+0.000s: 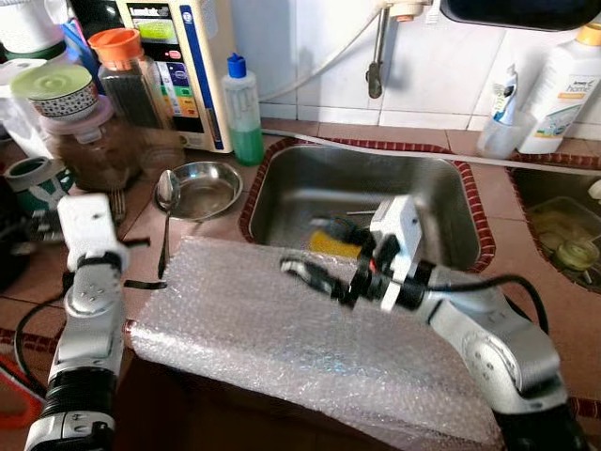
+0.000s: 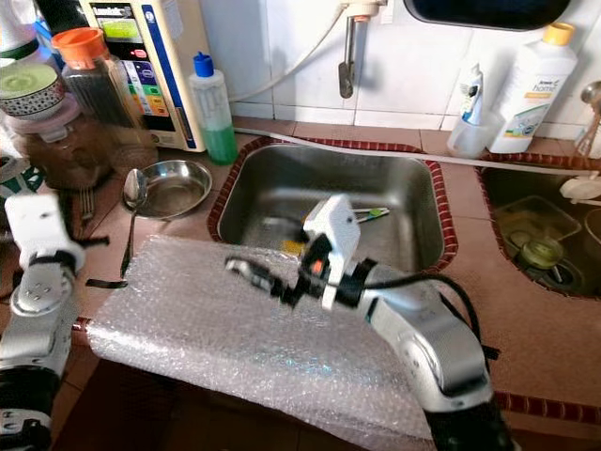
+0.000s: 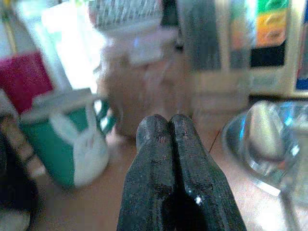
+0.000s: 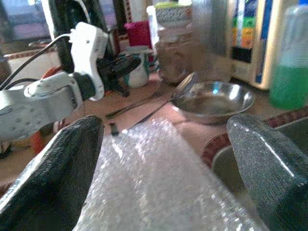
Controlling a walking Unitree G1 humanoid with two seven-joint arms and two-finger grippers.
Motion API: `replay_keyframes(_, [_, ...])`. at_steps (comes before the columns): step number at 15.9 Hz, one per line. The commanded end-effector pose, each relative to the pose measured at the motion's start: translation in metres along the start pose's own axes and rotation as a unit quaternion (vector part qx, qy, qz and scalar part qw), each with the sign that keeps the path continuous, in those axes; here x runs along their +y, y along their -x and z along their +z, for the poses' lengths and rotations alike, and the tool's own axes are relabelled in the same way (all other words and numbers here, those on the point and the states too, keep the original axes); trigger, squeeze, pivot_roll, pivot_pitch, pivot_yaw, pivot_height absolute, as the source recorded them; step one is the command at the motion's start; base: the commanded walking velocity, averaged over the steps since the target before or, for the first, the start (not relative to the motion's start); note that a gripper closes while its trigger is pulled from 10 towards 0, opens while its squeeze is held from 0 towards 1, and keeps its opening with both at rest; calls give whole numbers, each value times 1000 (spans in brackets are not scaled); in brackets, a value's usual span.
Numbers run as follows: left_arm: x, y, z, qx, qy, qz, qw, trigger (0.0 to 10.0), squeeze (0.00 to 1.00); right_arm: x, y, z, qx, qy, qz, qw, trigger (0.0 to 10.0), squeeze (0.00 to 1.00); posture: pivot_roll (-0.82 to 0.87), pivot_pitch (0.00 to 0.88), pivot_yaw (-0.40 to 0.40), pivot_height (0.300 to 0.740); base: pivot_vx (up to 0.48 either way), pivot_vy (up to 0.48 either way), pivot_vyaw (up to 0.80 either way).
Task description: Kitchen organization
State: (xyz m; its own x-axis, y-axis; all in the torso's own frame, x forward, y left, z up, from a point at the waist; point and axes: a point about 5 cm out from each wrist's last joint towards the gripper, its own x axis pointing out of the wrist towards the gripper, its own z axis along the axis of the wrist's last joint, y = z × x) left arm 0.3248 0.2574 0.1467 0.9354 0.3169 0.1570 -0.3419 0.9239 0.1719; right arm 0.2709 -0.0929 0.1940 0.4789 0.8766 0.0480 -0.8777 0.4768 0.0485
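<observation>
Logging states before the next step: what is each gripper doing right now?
Left gripper: shut, holding nothing, near the green mug.
Right gripper: open, empty, over the bubble wrap.

The tiled counter (image 1: 526,282) carries bubble wrap (image 1: 282,338) (under the right fingers (image 1: 310,272)), a steel bowl (image 1: 202,188), spoon (image 1: 165,211) and jars (image 1: 89,141).

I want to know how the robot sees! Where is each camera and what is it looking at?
Left eye, right eye: on the head, looking down at the sink and bubble wrap; both arms show.
Left wrist: along the shut left pincer toward a green mug.
Right wrist: along the open right pincer across the wrap.
Shared: steel bowl, spoon.
</observation>
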Motion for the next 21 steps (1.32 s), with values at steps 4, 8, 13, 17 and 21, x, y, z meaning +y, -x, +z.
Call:
replay_keyframes(4, [-3, 1, -3, 14, -10, -17, 1000, 3725, 0, -6, 0, 4, -10, 10, -22, 1000, 10000, 0, 49, 31, 76, 740, 0, 0, 0])
replay_keyframes(8, [-17, -4, 0, 32, 29, -53, 998, 10000, 1000, -8, -3, 3, -12, 16, -29, 999, 10000, 0, 49, 29, 83, 740, 0, 0, 0])
replay_keyframes(13, [-32, 9, 1, 30, 45, -98, 994, 10000, 1000, -9, -3, 2, -13, 19, -36, 999, 10000, 0, 47, 28, 88, 740, 0, 0, 0])
replay_keyframes(17, [-31, 17, 0, 33, 53, -115, 991, 10000, 1000, -9, -2, 1, -9, 21, -35, 999, 10000, 0, 51, 31, 84, 740, 0, 0, 0])
replay_keyframes(21, [-39, 31, -1, 44, 78, -130, 987, 10000, 1000, -10, -3, 1, -11, 22, -39, 999, 10000, 0, 53, 30, 80, 740, 0, 0, 0])
